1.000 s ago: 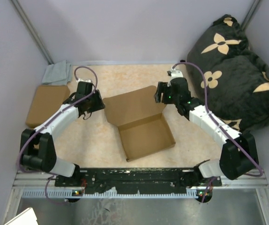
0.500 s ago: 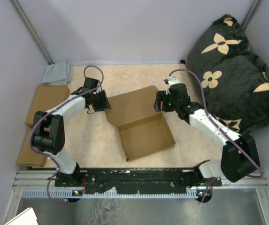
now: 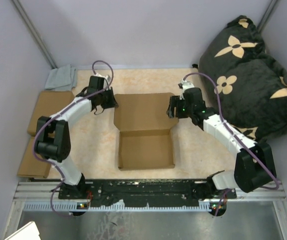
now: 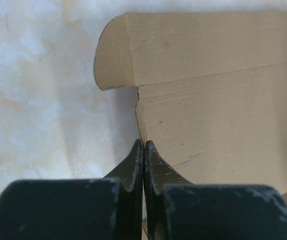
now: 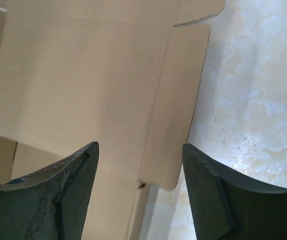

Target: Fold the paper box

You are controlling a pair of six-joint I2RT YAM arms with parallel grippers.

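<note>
Paper box (image 3: 144, 131), plain brown, lies open: shallow tray, lid unfolded behind.

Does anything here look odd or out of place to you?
The big black cushion with tan flowers, slumped at the right side, seems out of place here. A crumpled grey cloth sits in the far left corner. The paper box lies square with no visible damage.

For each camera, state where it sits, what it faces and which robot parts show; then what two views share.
Top external: above, behind the robot, looking down on left arm, right arm, paper box.
Left wrist: on left arm, facing the box's left edge; left gripper shut.
Right wrist: on right arm, facing the box's right flap; right gripper open.
Shared: every view shows the box.
</note>
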